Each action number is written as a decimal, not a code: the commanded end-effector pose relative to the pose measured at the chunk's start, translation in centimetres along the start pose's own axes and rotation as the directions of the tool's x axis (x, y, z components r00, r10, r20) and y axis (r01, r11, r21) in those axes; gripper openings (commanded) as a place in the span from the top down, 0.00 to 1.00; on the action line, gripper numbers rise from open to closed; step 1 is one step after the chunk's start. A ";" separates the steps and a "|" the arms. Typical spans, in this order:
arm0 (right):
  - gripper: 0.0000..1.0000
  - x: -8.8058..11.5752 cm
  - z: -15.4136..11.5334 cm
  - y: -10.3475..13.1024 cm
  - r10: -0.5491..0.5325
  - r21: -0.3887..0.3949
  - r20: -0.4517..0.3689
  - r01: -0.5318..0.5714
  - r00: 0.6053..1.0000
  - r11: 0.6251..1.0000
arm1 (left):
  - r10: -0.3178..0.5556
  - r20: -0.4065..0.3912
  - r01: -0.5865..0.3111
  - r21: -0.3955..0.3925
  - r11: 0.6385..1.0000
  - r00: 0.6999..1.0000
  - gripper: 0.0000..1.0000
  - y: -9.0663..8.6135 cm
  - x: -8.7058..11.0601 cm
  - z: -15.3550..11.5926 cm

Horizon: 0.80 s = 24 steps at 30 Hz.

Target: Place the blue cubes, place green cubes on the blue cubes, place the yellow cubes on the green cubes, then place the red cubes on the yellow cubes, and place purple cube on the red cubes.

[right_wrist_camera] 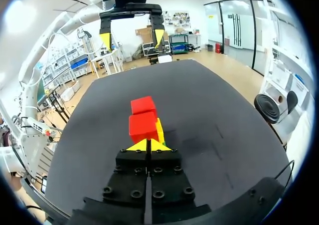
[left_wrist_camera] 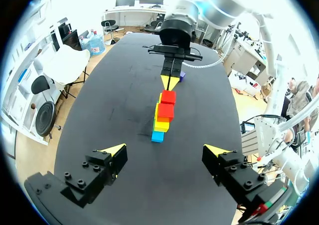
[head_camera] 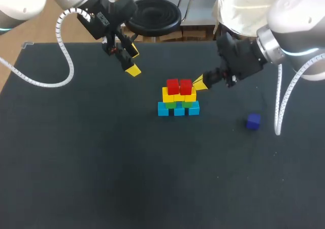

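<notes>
A small stack stands mid-table: a bottom row of blue cubes (head_camera: pixel 178 110), green cubes (head_camera: pixel 170 105) on them, yellow cubes (head_camera: pixel 167 94) above, and two red cubes (head_camera: pixel 179 86) on top. The purple cube (head_camera: pixel 253 121) lies alone on the table to the right. My right gripper (head_camera: pixel 199 83) is shut and empty. Its tips sit right against the stack's right side, just behind the near red cube (right_wrist_camera: pixel 143 126). My left gripper (head_camera: pixel 129 59) hangs open and empty above the table, back and left of the stack (left_wrist_camera: pixel 163 116).
The black table (head_camera: pixel 101 163) carries nothing else. The purple cube shows just past my right gripper (left_wrist_camera: pixel 171 80) in the left wrist view. My left gripper (right_wrist_camera: pixel 131 35) hangs beyond the stack in the right wrist view.
</notes>
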State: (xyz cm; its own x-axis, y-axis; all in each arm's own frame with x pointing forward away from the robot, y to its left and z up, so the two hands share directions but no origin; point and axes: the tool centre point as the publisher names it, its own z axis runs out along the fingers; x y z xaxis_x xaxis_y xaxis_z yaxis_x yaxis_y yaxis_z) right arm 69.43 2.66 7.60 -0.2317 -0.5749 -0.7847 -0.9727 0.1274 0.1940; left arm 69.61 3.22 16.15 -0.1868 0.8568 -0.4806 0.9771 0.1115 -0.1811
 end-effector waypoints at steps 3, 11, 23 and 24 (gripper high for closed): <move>1.00 -0.3 0.2 -0.6 -0.007 -0.013 0.000 0.007 1.000 1.000 | 0.002 0.003 -0.002 -0.002 1.000 1.000 0.00 0.0 0.1 0.0; 1.00 -0.3 0.3 -0.6 -0.008 -0.017 0.000 0.008 1.000 1.000 | 0.002 0.003 -0.002 -0.002 1.000 1.000 0.00 0.0 0.1 0.0; 1.00 -0.4 0.1 0.0 -0.004 -0.011 -0.002 0.004 1.000 1.000 | 0.002 0.003 -0.002 -0.002 1.000 1.000 0.00 0.0 0.1 0.0; 1.00 -0.4 0.1 0.1 -0.005 -0.010 -0.003 0.004 1.000 1.000 | 0.002 0.003 -0.002 -0.002 1.000 1.000 0.00 0.0 0.1 0.0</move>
State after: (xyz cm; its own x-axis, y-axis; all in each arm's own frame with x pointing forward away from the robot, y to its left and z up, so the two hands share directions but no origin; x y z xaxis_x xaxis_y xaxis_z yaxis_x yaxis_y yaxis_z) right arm 69.87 3.09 7.66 -0.2273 -0.5762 -0.7850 -0.9734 0.1100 0.2011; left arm 69.61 3.22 16.15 -0.1868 0.8568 -0.4806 0.9771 0.1114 -0.1811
